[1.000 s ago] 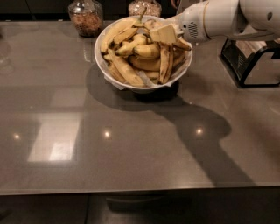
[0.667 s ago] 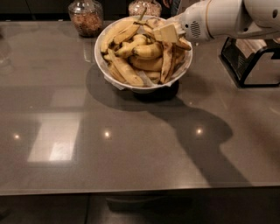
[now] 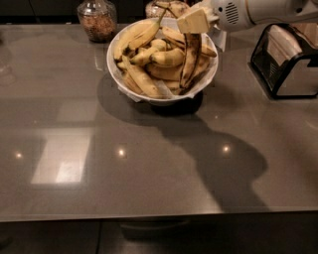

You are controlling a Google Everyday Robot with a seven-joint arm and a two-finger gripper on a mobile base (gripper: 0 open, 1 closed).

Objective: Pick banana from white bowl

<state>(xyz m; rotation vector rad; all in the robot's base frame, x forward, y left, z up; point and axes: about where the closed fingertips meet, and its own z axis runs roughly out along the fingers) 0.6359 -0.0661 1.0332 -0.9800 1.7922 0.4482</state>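
The white bowl (image 3: pixel 115 74) stands at the back middle of the grey table, full of bananas. The banana (image 3: pixel 191 59), long and dark-streaked, stands nearly upright at the bowl's right side. Its middle is between the cream fingers and its lower end still lies among the other bananas. My gripper (image 3: pixel 194 22) is above the bowl's right rim, shut on the banana's middle. The white arm (image 3: pixel 258 11) reaches in from the upper right.
A glass jar (image 3: pixel 98 20) with brown contents stands behind the bowl on the left, and a second jar (image 3: pixel 160 8) directly behind it. A black wire rack (image 3: pixel 285 64) stands on the right. The table's front edge runs along the bottom.
The gripper has risen a little and moved slightly right, and the dark-streaked banana has risen a little with it.
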